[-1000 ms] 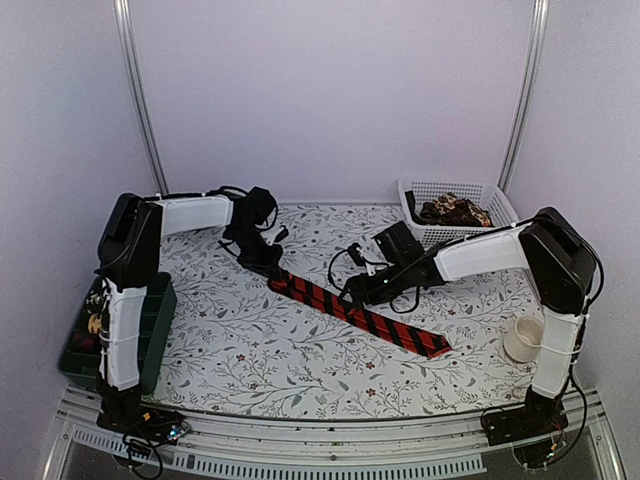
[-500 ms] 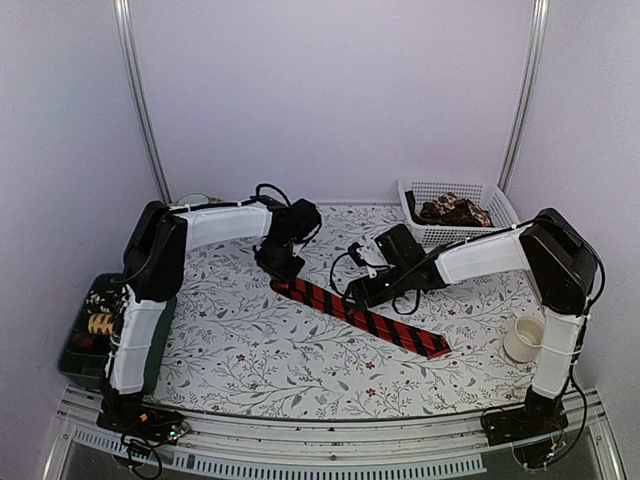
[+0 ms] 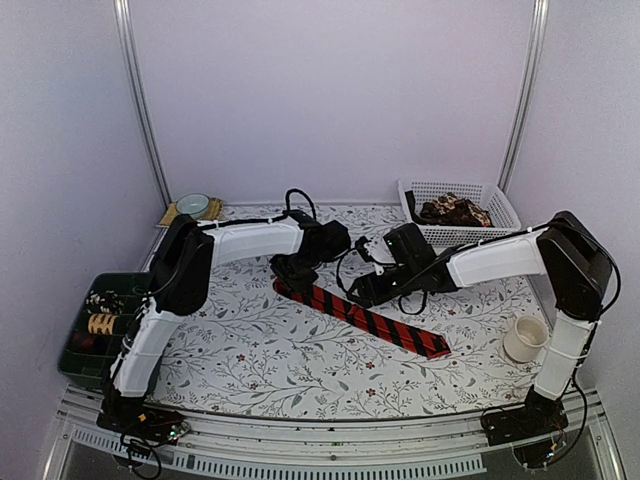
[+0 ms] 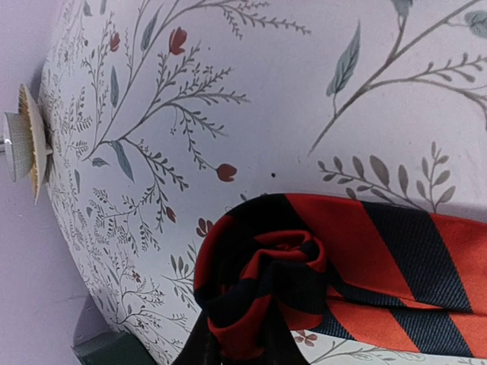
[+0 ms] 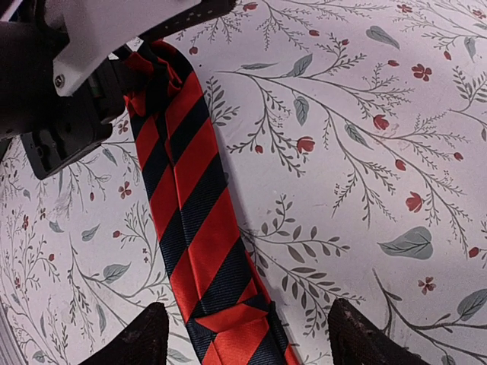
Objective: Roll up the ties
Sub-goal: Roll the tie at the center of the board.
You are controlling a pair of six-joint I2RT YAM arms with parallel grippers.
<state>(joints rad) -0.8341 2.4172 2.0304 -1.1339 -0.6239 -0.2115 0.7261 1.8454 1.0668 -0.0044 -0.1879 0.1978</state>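
Note:
A red tie with black diagonal stripes lies slantwise on the flowered table. Its narrow far-left end is wound into a small coil. My left gripper sits at that coil. In the left wrist view the left gripper is shut on the coil's fabric, with only its dark fingers showing at the bottom edge. My right gripper hovers over the tie's middle. Seen from the right wrist, the right gripper is open, its fingertips on either side of the flat strip.
A white basket at the back right holds brown-patterned ties. A white cup stands at the right edge. At the left is a green bin with small coils inside. A small bowl on a mat sits back left.
My left arm has swung to the right and turned at the wrist, its gripper staying on the tie's narrow end. The right gripper has shifted slightly to the right above the tie.

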